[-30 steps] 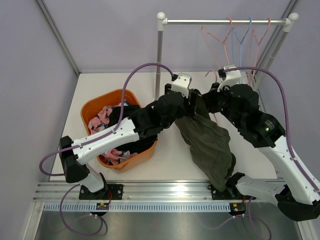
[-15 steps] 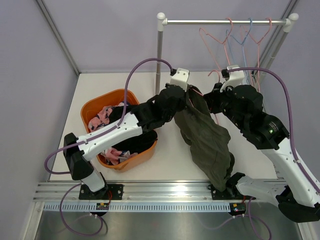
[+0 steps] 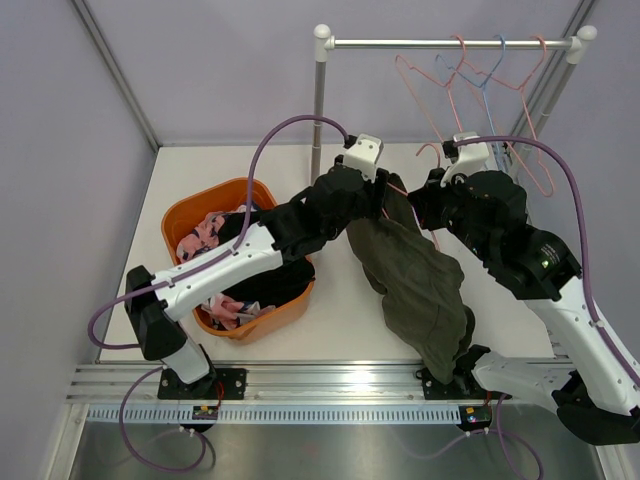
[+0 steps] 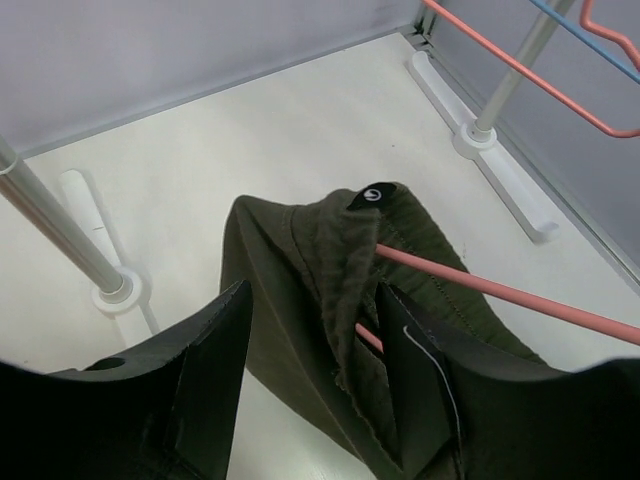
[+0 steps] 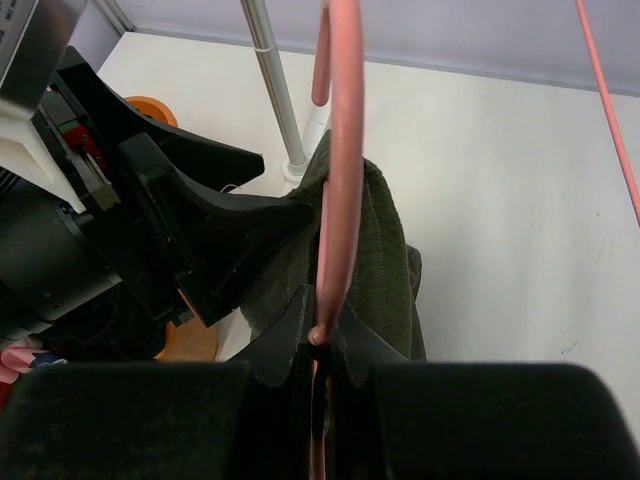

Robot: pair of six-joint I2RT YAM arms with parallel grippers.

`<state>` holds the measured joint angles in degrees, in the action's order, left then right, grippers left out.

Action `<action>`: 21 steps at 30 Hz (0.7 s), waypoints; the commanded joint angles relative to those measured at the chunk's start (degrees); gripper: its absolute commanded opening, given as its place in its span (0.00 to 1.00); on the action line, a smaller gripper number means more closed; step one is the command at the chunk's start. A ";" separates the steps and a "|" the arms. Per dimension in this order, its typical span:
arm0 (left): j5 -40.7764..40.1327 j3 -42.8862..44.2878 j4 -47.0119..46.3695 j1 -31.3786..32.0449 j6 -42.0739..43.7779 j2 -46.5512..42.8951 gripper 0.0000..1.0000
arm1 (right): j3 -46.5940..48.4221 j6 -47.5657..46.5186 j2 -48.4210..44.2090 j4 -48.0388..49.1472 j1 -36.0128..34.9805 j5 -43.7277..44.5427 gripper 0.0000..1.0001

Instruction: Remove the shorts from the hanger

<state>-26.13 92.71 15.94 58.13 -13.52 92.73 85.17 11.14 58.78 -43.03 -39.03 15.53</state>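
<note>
The olive shorts (image 3: pixel 415 285) hang folded over the pink hanger (image 5: pixel 343 150) above the middle of the bench (image 3: pixel 340 310), their hem trailing toward its near edge. The other shorts (image 3: pixel 205 235) lie in the orange basket (image 3: pixel 190 215) toward the left edge.

Right pincer (image 5: pixel 320 335): pressed tight on the hanger wire.
Left pincer (image 4: pixel 318 310): spread, straddling the waistband fold, not biting.

Risk: the hanger bar runs through that fold, so closing may trap wire with cloth. A pull could then twist the thin wire out of my right grip. A shallow bite could also slip off.

No words can be read; the olive green shorts (image 4: pixel 290 300) bear a small black tag (image 4: pixel 376 196) (white round mark, unreadable).
</note>
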 commanded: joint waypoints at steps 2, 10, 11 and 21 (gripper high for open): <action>6.08 0.28 -3.82 -0.30 -0.10 -1.06 0.57 | 3.08 -0.06 -1.04 2.77 -0.79 0.11 0.00; 2.33 3.01 0.14 -0.30 -0.63 1.84 0.10 | 3.34 -0.15 -1.04 2.51 -0.88 0.38 0.00; 1.09 3.01 0.75 -0.30 -0.54 1.93 0.00 | 3.17 -0.06 -1.13 2.25 -0.88 0.47 0.00; -12.37 12.50 7.53 -5.12 -0.72 9.13 0.00 | 3.69 1.08 -3.94 1.10 -0.97 -4.28 0.00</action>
<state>-31.07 102.67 22.85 56.69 -14.04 100.01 85.60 11.25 57.91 -43.16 -39.13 14.55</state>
